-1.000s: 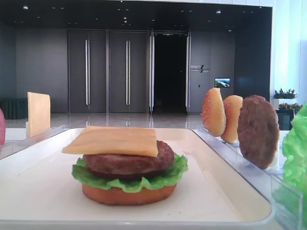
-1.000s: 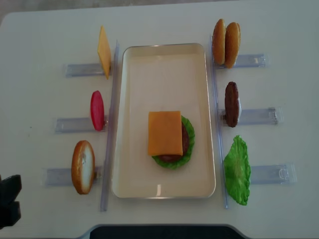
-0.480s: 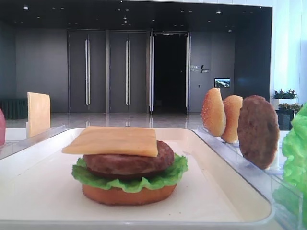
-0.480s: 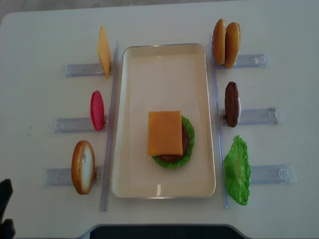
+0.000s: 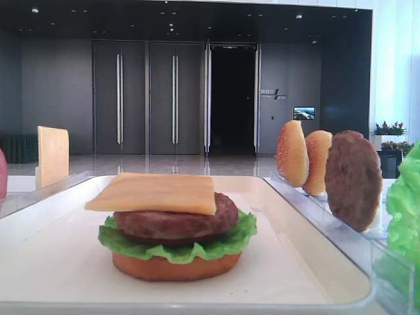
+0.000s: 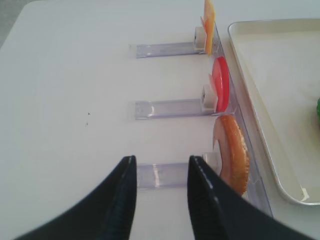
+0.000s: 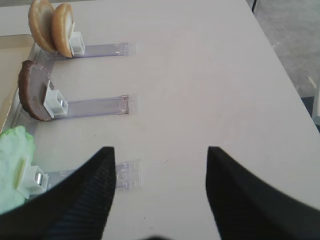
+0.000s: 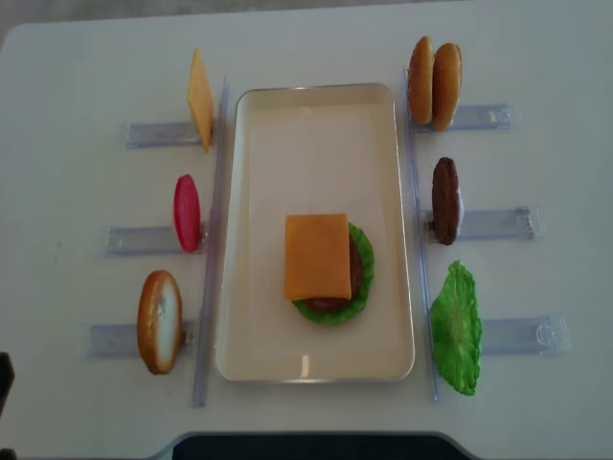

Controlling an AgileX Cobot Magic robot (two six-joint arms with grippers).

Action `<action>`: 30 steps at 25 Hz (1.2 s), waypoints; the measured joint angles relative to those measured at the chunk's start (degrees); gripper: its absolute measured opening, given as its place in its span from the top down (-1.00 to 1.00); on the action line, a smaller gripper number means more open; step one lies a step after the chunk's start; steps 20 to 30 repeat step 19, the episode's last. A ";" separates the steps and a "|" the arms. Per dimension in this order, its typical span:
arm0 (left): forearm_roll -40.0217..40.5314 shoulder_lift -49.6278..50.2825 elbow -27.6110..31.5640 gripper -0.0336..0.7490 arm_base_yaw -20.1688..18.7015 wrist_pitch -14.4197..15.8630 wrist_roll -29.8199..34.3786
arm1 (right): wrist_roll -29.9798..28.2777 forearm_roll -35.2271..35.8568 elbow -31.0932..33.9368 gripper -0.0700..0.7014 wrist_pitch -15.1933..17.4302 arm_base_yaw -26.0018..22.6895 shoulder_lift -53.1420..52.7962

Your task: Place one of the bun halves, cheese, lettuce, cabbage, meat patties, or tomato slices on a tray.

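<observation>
The cream tray lies mid-table. On it is a stack: a cheese slice over a meat patty, lettuce and a flat bun half. My left gripper hovers open over the table left of the tray, nothing between its fingers, with an upright bun half just to its right. Only its dark edge shows overhead. My right gripper stands open and empty over bare table right of the tray.
Clear holders flank the tray. On the left stand a cheese slice, a red tomato slice and a bun half. On the right stand two bun halves, a patty and lettuce.
The left gripper has drawn back toward the lower left corner and has almost left the overhead view. The stack on the tray has not moved.
</observation>
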 joint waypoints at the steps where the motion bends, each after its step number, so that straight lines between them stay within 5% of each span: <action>1: 0.06 -0.53 0.00 0.24 0.00 0.00 0.00 | 0.00 0.00 0.00 -0.26 0.00 0.00 0.00; 30: 0.42 -0.72 0.97 0.24 0.00 1.49 -0.99 | 0.00 0.00 0.00 -0.26 0.00 0.00 0.00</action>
